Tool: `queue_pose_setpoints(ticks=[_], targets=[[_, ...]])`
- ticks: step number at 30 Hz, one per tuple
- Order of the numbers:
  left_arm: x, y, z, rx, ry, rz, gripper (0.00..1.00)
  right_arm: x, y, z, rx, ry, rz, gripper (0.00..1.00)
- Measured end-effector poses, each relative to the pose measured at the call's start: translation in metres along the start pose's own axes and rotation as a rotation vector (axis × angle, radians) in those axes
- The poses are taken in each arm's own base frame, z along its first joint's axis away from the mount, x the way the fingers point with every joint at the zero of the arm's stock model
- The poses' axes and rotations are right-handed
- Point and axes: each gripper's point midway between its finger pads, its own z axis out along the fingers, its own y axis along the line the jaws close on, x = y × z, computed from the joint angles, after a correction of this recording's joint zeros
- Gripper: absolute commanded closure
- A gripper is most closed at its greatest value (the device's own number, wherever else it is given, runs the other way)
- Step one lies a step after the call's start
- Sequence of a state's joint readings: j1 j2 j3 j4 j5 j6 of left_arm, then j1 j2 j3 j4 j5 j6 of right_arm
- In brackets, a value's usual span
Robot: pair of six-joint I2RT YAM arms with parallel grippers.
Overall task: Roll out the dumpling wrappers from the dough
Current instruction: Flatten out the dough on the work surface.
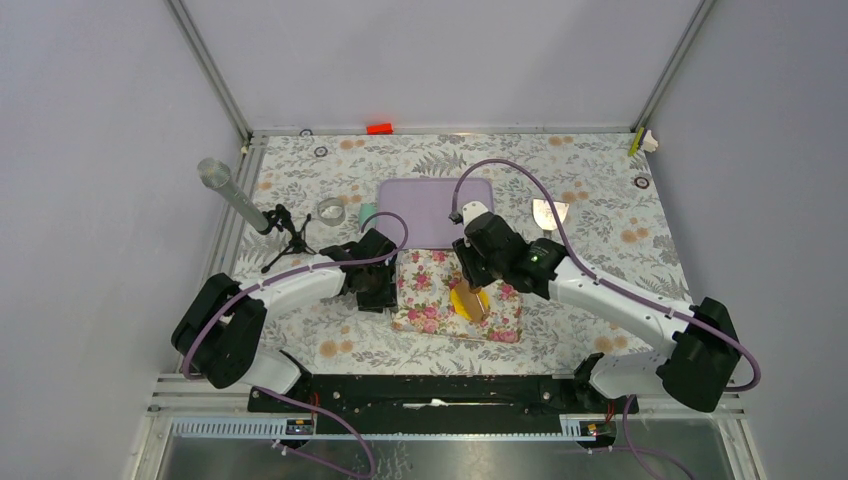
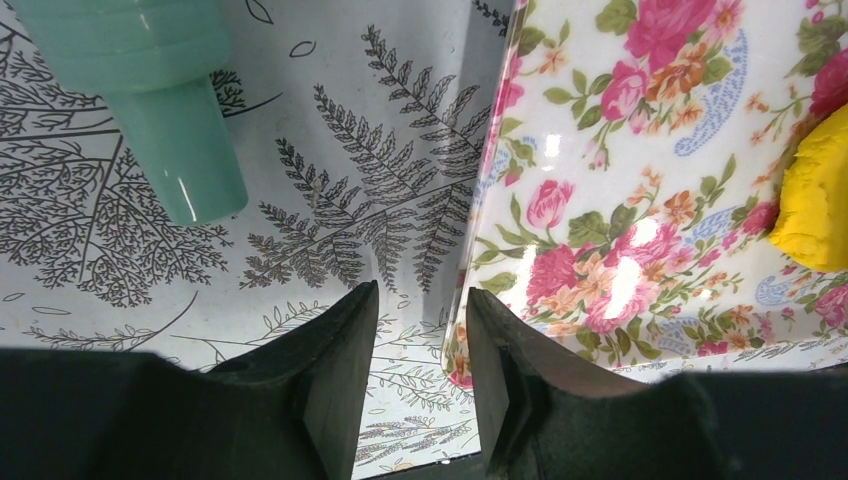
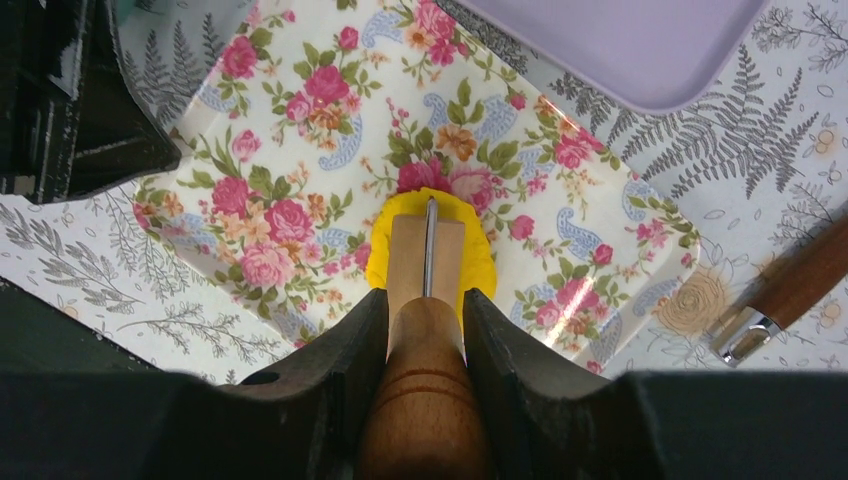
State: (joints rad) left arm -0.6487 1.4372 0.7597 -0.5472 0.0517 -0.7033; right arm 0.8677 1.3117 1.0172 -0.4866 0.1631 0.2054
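At frame centre: floral tray [image 1: 430, 285], fern-print desk [image 1: 600, 200].
Room: grey walls [image 1: 440, 60].
Left end effector [image 2: 420, 290]: open, astride tray edge.
Right end effector [image 3: 425, 300]: gripping roller [image 3: 425, 390] on dough [image 3: 479, 262].

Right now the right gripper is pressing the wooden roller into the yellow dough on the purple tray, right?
No. The dough lies on the floral tray, not the purple tray beyond it; the right wrist view shows this. The rest holds: the right gripper grips the wooden roller pressed on the dough.
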Motion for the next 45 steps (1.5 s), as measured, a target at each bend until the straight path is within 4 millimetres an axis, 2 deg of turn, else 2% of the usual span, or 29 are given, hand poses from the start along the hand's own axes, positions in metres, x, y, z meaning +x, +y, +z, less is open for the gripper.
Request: queue_pose_setpoints(ticks=[13, 22, 28, 33, 40, 45], targets=[[-0.002, -0.001, -0.001, 0.003, -0.004, 0.000, 0.57, -0.013, 0.009, 0.018, -0.044, -0.132, 0.040, 1.00], [-0.002, -0.001, -0.001, 0.003, -0.004, 0.000, 0.57, -0.015, 0.012, 0.018, -0.061, -0.138, 0.047, 1.00], [-0.002, -0.001, -0.001, 0.002, -0.004, 0.000, 0.57, -0.010, 0.015, 0.012, -0.079, -0.094, 0.047, 1.00], [-0.002, -0.001, -0.001, 0.002, -0.005, 0.000, 0.57, -0.004, 0.015, -0.002, -0.087, -0.061, 0.055, 1.00], [-0.002, -0.001, -0.001, 0.001, -0.004, 0.000, 0.57, -0.019, 0.006, -0.024, -0.057, -0.125, 0.070, 1.00], [-0.001, -0.001, -0.002, 0.002, -0.005, 0.000, 0.57, -0.023, -0.004, -0.026, -0.006, -0.155, 0.069, 1.00]])
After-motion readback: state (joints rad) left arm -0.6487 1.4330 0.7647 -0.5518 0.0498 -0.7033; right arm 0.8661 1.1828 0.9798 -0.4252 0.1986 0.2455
